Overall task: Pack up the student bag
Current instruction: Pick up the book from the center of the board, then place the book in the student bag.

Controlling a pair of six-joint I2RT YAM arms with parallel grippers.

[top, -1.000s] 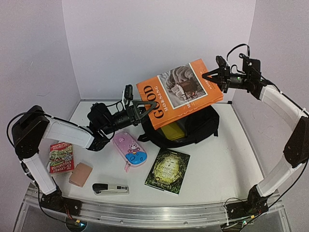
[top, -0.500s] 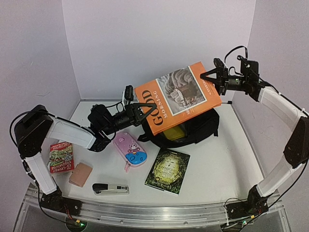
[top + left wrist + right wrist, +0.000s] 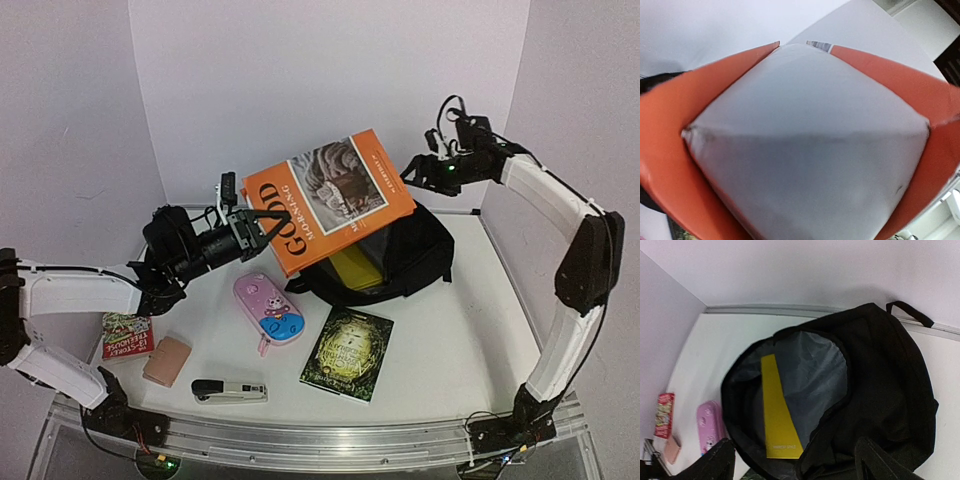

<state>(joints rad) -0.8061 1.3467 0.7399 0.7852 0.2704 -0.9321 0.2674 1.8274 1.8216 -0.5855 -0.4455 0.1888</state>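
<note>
Above student bag [image 3: 420, 255], orange book [image 3: 330, 200] aloft

The orange book [image 3: 330, 205] contrasts with the black, grey-lined student bag [image 3: 890, 370] and pink cartoon pencil case [image 3: 268, 308].

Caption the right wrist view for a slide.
Right gripper open above the student bag, a yellow book already inside.

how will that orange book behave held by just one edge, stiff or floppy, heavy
Probably stiff: the orange book juts out flat from the left gripper, which is clamped on one edge, with no visible sag. Likely fairly heavy for that grip, given its thick page block, so it may droop or twist in the jaws.
</note>
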